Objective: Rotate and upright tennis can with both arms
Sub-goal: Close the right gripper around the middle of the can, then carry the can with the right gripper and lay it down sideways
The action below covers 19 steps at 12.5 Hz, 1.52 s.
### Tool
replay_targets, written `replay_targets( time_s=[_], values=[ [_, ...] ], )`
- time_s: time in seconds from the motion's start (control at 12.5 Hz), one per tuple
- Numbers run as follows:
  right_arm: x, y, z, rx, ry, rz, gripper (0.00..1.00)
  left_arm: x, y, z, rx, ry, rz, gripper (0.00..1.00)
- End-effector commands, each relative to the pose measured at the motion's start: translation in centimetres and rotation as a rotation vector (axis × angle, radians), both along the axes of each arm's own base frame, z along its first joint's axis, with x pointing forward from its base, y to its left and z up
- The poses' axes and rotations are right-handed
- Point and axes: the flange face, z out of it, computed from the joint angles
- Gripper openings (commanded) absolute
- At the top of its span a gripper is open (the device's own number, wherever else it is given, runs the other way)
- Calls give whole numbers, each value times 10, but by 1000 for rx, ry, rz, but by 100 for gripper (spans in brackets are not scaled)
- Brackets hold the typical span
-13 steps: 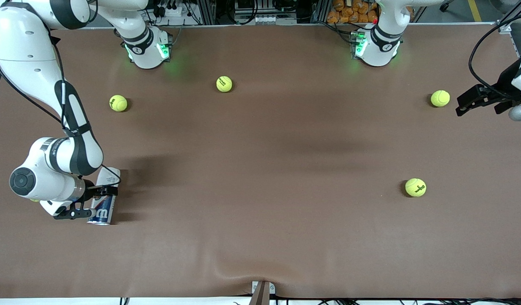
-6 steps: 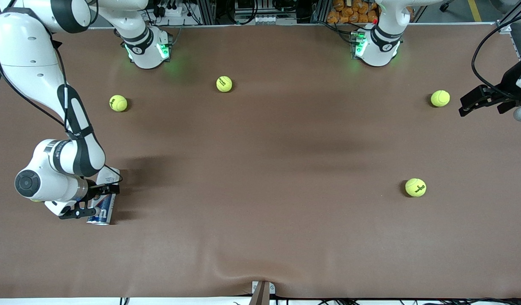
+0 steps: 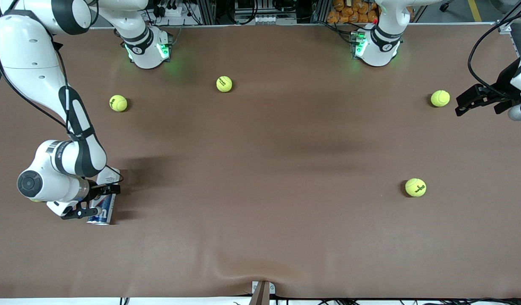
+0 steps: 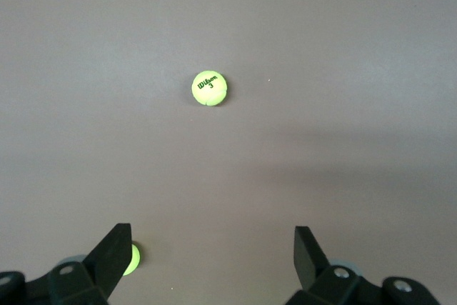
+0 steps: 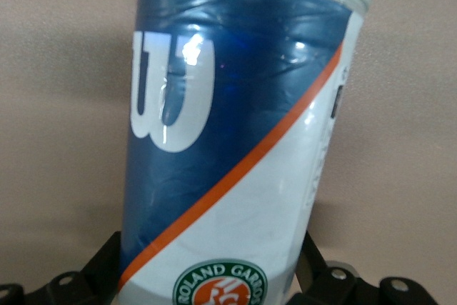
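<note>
The brown surface [image 3: 260, 178] held the tennis can [image 3: 104, 202] lying at eight o'clock, between my right pincer [image 3: 95, 202]'s spread fingers; left pincer [image 3: 470, 101], spread, waited. Closing off-centre could roll it away.

A high front camera faces both robots across the whole bench [image 3: 260, 237], while each wrist camera looks past its own pincer: the right close on the tennis can [image 5: 235, 141], the left from well above a tennis ball [image 4: 210, 88] that the front view shares.

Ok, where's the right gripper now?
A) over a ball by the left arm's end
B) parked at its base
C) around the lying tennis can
C: the right gripper has a finger on each side of the tennis can, which lies on the table; the right wrist view shows the can between the fingers.
</note>
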Motion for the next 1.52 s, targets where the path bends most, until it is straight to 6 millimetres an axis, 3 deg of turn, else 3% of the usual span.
replay_targets(
  time_s=[0.0,0.8,0.88,1.04,1.44],
  values=[
    [2,-4,-1,3,-9,21,100,2,0,2,16,11,-6,100],
    [1,-5,-3,4,-3,19,100,3,-4,2,21,11,-18,100],
    [1,-5,-3,4,0,19,91,3,-4,2,19,11,-19,100],
    [1,-4,-2,6,2,20,85,3,-2,0,16,15,-16,100],
    [10,-2,17,3,-29,23,89,4,-1,-1,16,19,-16,100]
  ],
)
